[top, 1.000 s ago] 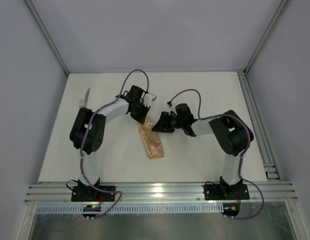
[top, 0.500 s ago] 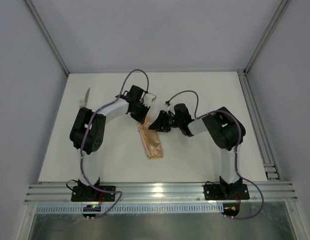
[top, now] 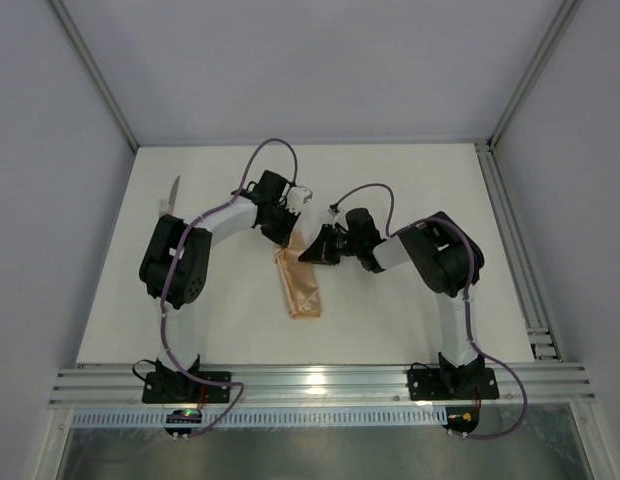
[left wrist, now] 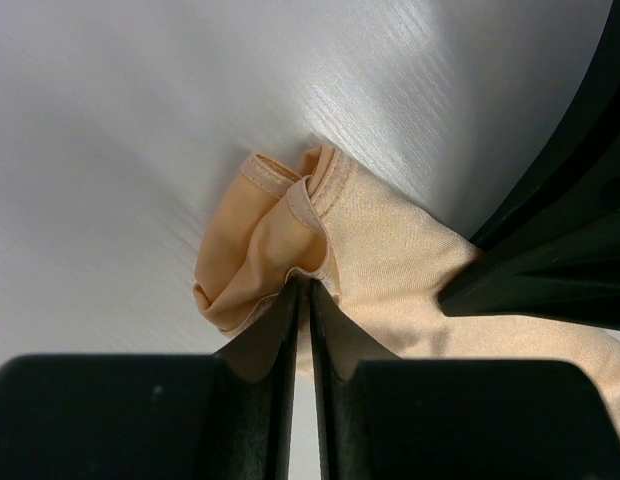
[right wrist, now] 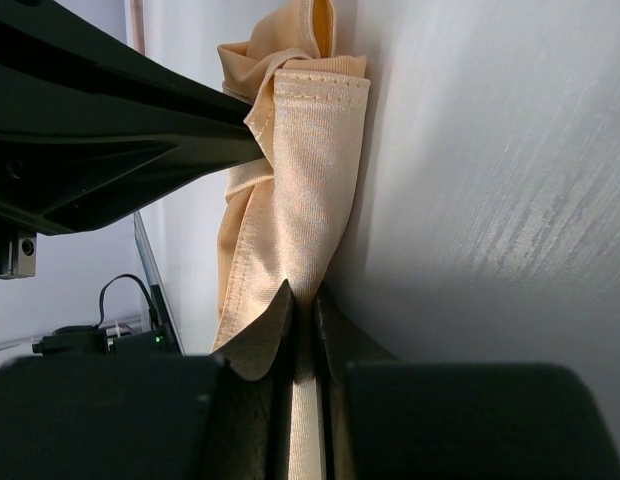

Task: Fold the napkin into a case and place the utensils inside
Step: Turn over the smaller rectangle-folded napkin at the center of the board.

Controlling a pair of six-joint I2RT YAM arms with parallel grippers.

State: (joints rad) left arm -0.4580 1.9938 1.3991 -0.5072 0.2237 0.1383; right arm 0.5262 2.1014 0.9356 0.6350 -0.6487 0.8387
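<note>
Knife (top: pixel 173 192) lies far-left on bench (top: pixel 420 180), well apart from the rest. L gripper (top: pixel 286 240) pressed together, pinching bunched far end of case (top: pixel 302 288), mid-bench. R gripper (top: pixel 310 252) just beside it, jaws nipped on case's right edge. Cloth narrow, its length running toward near edge.

Case (top: pixel 301 283) on table (top: pixel 410 180), far end between left fingers (left wrist: pixel 270 332) and right fingers (right wrist: pixel 258 345); knife (top: pixel 173 190) apart, far left.
</note>
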